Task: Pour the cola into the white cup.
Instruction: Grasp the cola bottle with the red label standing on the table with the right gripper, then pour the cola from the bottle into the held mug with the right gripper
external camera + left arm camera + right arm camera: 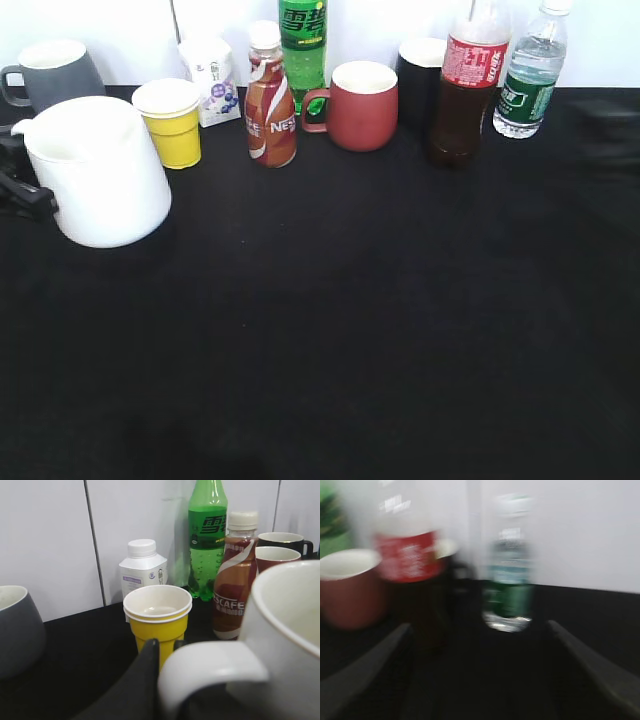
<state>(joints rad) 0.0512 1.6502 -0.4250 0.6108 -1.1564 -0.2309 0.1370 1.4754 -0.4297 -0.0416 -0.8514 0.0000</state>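
Where the black surface [380, 330] meets the white wall, a row of vessels stands upright.

- Cola [468, 85]: far right, dark liquid, red label. Just right of it a water bottle [530, 72] with green label; just behind and left of it a black mug [420, 75]. Blurred in the right wrist view, the cola [412, 575] stands left of centre and the water bottle [509, 575] near centre.
- Red mug [358, 105]: left of the black mug, handle to the left.
- Green bottle [302, 45]: behind the red mug's handle, against the wall.
- Nescafe bottle [270, 100]: nearer than the green bottle, just left of it.
- Carton [210, 80]: small, white, far left of centre, behind the yellow cup [170, 122].
- Grey mug [55, 72]: far left corner.
- White cup [98, 170]: near left, largest vessel, well apart from the cola, handle pointing left toward the frame edge.

Left end effector [150, 690]: one dark finger [142, 680] lies against the white cup's handle [210, 667] in the left wrist view; it is clamped on the handle. In the exterior view only a dark part shows at the cup's left side.

Right end effector [480, 665]: fingers [365, 670] spread wide apart, holding nothing, pointing toward the cola and water bottle, short of both.
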